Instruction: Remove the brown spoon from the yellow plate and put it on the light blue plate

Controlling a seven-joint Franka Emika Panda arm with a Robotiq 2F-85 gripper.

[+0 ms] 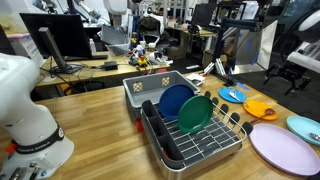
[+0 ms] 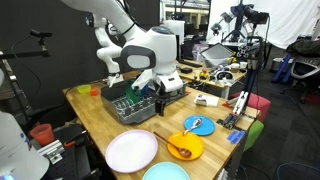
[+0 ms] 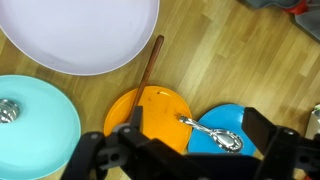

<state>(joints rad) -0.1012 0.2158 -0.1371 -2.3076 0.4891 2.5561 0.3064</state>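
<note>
The gripper (image 3: 190, 140) hangs above the wooden table (image 3: 230, 50) with its dark fingers (image 3: 272, 148) spread wide and nothing between them, a stance that suits lining up over the target before any descent. In the wrist view it is looking straight down at the yellow plate (image 3: 165, 105). The brown spoon (image 3: 150, 75) lies with its bowl end on that plate and its slim handle running out over the rim onto bare wood, pointing toward the big lavender plate (image 3: 80, 30). That overhang likely offers the easiest place to pinch, since the handle there is clear of the plate's surface. Just beside the yellow plate, touching or nearly touching it, is a smaller bright blue plate (image 3: 232, 118) carrying a silver spoon (image 3: 212, 133), so a grasp near the bowl end would risk nudging the wrong utensil. The light blue plate (image 3: 45, 140), the destination, lies close on the yellow plate's other side, and a small shiny object (image 3: 8, 110), possibly another piece of cutlery, rests near its edge, leaving the rest of it free. In an exterior view the arm reaches out beyond the dish rack (image 2: 130, 105) toward the plates.
</note>
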